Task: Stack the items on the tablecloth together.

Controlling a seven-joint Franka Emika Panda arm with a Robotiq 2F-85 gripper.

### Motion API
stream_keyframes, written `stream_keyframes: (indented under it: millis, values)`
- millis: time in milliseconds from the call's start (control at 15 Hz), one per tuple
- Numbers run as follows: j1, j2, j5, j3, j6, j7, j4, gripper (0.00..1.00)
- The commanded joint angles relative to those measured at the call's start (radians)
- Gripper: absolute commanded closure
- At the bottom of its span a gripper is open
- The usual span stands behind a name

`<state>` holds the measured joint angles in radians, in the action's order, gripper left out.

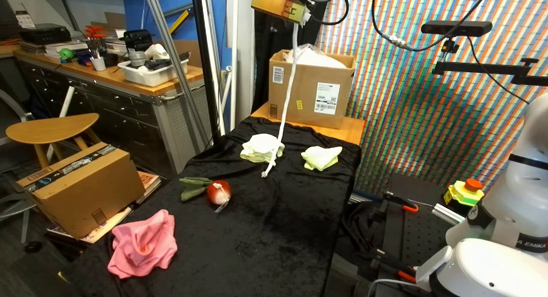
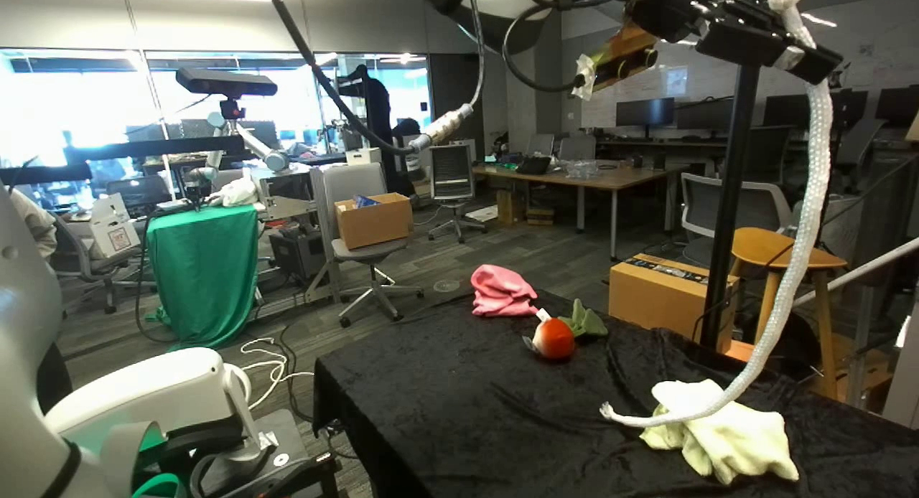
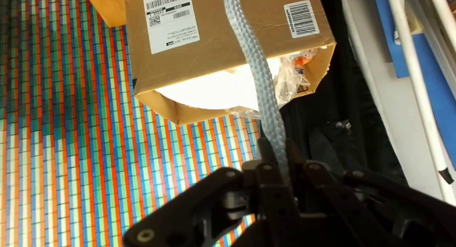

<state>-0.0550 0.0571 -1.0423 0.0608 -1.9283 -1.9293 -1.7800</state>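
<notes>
Low in the wrist view, the hand (image 3: pixel 278 148) was pinched tight around the white rope (image 3: pixel 263 85), which in an exterior view slanted from the top of the frame down in front of the whitish cloth (image 1: pixel 258 147) near the centre; whether they touched, I could not tell. There the pale yellow-green cloth (image 1: pixel 321 158) sat right of centre, the red ball (image 1: pixel 218 191) left of centre and the pink rag (image 1: pixel 150 237) at lower left, apart on the black tablecloth (image 1: pixel 257 241).
</notes>
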Motion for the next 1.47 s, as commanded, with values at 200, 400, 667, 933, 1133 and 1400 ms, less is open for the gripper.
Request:
stream_keyframes:
  millis: [200,400,667,933,1133,1400]
  values:
    - [-0.006,0.088,-0.067,-0.054,-0.012,-0.039,0.033,0.9]
    - [-0.018,0.16,-0.097,-0.069,-0.043,-0.058,0.033,0.9]
    - [-0.029,0.283,-0.116,-0.077,-0.117,-0.072,0.059,0.9]
    - [-0.042,0.417,-0.107,-0.077,-0.196,-0.036,0.117,0.9]
    - [-0.049,0.506,-0.088,-0.081,-0.265,0.014,0.166,0.9]
    - [-0.054,0.6,-0.063,-0.082,-0.345,0.086,0.213,0.9]
